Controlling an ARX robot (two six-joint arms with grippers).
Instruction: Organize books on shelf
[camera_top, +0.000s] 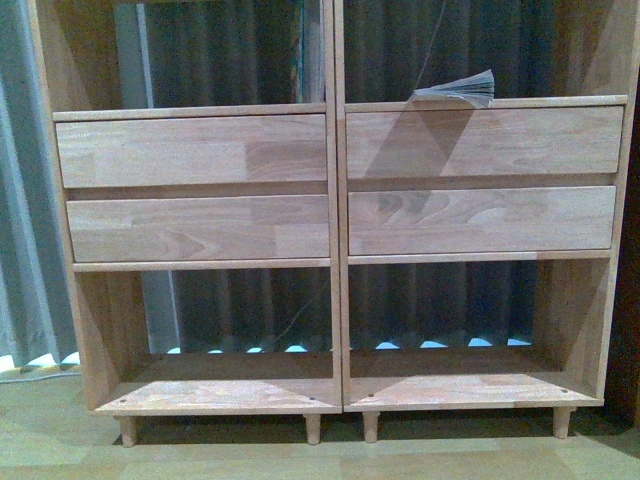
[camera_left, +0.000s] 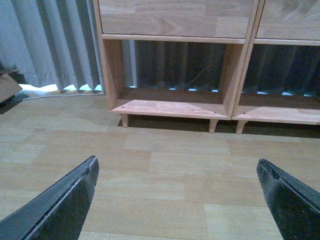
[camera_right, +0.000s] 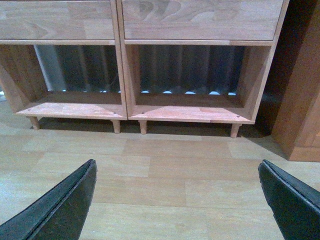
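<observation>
1. Hand state. The left gripper (camera_left: 176, 162) is spread wide with nothing between its fingers. The right gripper (camera_right: 176, 163) is the same, wide and empty. Both hang low over the floor (camera_left: 165, 175), short of the shelf (camera_top: 336, 262) and facing its bottom compartments.

2. Target location. One book (camera_top: 455, 92) lies flat in the upper open compartment of the right column, on the board above the top drawer front (camera_top: 484, 141). Its fanned grey page edges face me. It is ahead of both my hands and well above them, and neither wrist view shows it.

3. Axis. Its visible long side appears to run across the compartment, parallel to the drawer front. I cannot tell its depth.

4. Second item. A thin upright strip (camera_top: 310, 55) stands against the centre divider in the left column's upper compartment. It is possibly another book, but too little shows to confirm.

5. Arm selection. I judge my right hand the nearer one, since the flat book lies up and forward from it.
</observation>
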